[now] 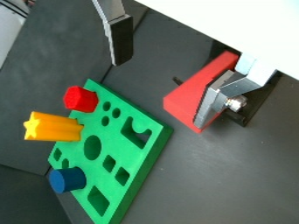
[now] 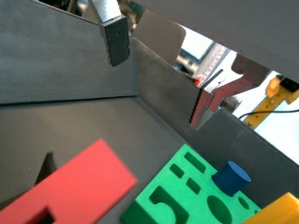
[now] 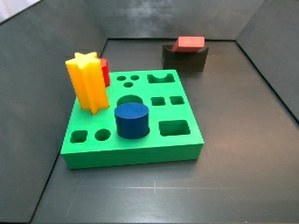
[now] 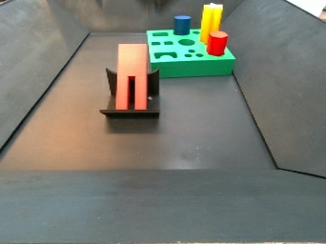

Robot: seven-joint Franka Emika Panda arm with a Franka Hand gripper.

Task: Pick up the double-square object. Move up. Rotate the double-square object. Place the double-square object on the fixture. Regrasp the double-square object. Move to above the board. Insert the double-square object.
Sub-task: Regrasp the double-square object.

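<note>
The double-square object point(image 4: 132, 76), a long red block with a slot at its near end, leans at a slant in the dark fixture point(image 4: 130, 111). From a side view only its red end point(image 3: 188, 42) shows on top of the fixture point(image 3: 187, 59). The gripper point(image 1: 166, 70) is open with nothing between its fingers. It hangs high above the block point(image 1: 193, 96) and is out of both side views. In a wrist view the gripper point(image 2: 162, 70) looks down on the block point(image 2: 70, 188) and the green board point(image 2: 193, 197).
The board point(image 3: 176, 150) holds a tall yellow star point(image 3: 86, 83), a blue cylinder point(image 3: 131, 121) and a short red peg point(image 4: 218, 42). Dark sloping walls point(image 4: 51, 67) enclose the floor on all sides.
</note>
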